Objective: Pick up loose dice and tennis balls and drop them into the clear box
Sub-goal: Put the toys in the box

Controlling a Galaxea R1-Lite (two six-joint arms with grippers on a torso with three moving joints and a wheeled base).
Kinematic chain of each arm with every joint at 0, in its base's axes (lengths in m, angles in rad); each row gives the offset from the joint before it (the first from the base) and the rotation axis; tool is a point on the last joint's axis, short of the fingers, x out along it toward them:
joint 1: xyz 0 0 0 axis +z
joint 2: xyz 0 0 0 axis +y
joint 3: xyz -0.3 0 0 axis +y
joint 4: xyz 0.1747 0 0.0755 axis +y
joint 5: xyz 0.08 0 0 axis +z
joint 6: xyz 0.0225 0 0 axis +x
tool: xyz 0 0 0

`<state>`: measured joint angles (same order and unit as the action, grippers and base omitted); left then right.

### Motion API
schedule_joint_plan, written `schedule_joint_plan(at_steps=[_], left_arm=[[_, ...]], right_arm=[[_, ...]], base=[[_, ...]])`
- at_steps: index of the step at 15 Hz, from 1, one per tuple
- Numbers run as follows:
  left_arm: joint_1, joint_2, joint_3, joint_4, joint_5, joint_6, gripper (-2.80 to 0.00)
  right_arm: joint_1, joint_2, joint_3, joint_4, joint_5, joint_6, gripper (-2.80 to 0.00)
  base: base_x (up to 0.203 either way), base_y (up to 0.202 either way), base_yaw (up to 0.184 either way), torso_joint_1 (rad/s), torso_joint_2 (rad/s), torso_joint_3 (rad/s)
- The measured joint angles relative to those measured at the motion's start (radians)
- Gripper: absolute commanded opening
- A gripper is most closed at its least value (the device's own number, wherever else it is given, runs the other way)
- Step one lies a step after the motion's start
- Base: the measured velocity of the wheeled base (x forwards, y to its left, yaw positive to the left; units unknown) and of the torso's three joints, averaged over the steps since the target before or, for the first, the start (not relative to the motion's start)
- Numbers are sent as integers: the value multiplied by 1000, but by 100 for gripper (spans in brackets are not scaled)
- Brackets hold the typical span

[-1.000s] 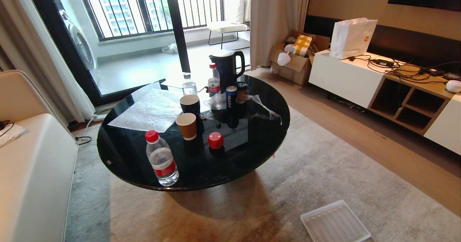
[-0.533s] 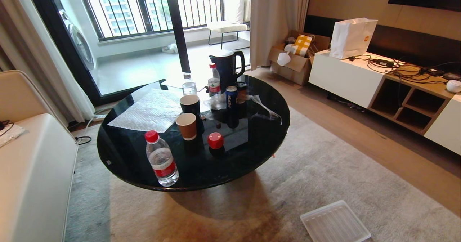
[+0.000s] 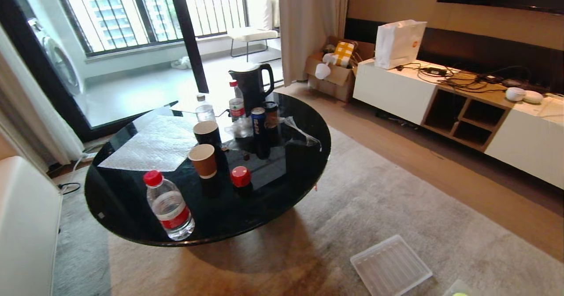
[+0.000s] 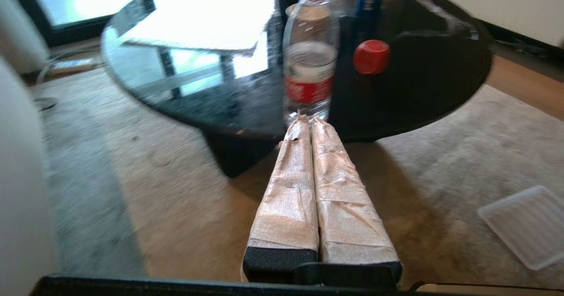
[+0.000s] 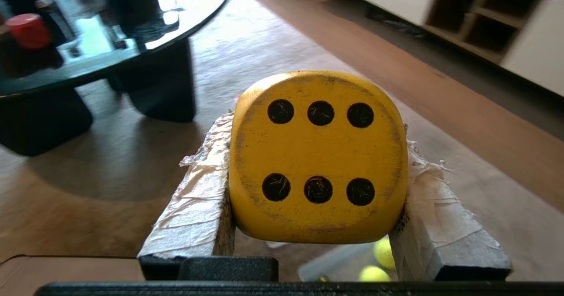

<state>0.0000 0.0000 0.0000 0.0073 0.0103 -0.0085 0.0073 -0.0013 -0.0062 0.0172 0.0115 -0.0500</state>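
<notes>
My right gripper (image 5: 316, 131) is shut on the yellow die (image 5: 317, 155), whose six-pip face is turned to the wrist camera. Under it, on the carpet, lies the clear box (image 5: 335, 260) with two tennis balls (image 5: 382, 252) inside. In the head view only a corner of the clear box (image 3: 454, 288) and one tennis ball (image 3: 460, 294) show at the bottom edge. A red die (image 3: 241, 176) sits on the black round table (image 3: 132, 225); it also appears as the red die (image 4: 371, 57) and the red die (image 5: 28, 31). My left gripper (image 4: 308, 120) is shut and empty, pointing at the table. Neither arm shows in the head view.
The flat ribbed lid (image 3: 391, 267) lies on the carpet right of the table. On the table stand a water bottle (image 3: 169, 208), paper cups (image 3: 202, 159), a can and a kettle (image 3: 251, 82). A sofa (image 3: 22, 225) is at left, a white TV cabinet (image 3: 440, 93) at right.
The whole head view has slid to the left, so the camera has turned right. The clear box's corner and a tennis ball have come into view at the bottom right.
</notes>
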Motion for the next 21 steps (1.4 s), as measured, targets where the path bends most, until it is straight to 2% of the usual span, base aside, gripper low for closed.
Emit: schedule_joint_plan(at_steps=[4,21], left_arm=[[0,0,0,1,0,1,-280],[0,0,0,1,0,0,-280]], right_arm=[[0,0,0,0,0,3,-280],[0,0,3,-2,0,2,-280]], base=[[-1,6,-126,3,4,2],[0,0,0,0,0,0]])
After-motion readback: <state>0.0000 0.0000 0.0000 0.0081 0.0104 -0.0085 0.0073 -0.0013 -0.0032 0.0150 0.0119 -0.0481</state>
